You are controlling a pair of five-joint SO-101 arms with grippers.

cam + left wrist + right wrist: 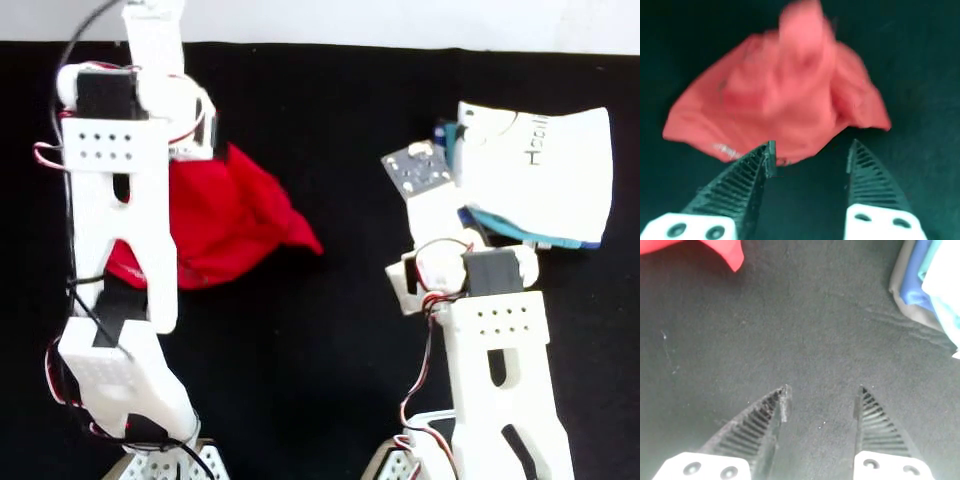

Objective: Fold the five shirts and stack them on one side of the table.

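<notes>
Red shirt (785, 95) lies crumpled just beyond the left jaws, open and empty.

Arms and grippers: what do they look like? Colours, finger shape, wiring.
The left arm and right arm are white printed links with black servos, slotted plates with rows of small holes, and loose red, white and black wires at the joints. The left gripper and right gripper have black, ribbed, pointed fingers on white bases with screw holes.
</notes>
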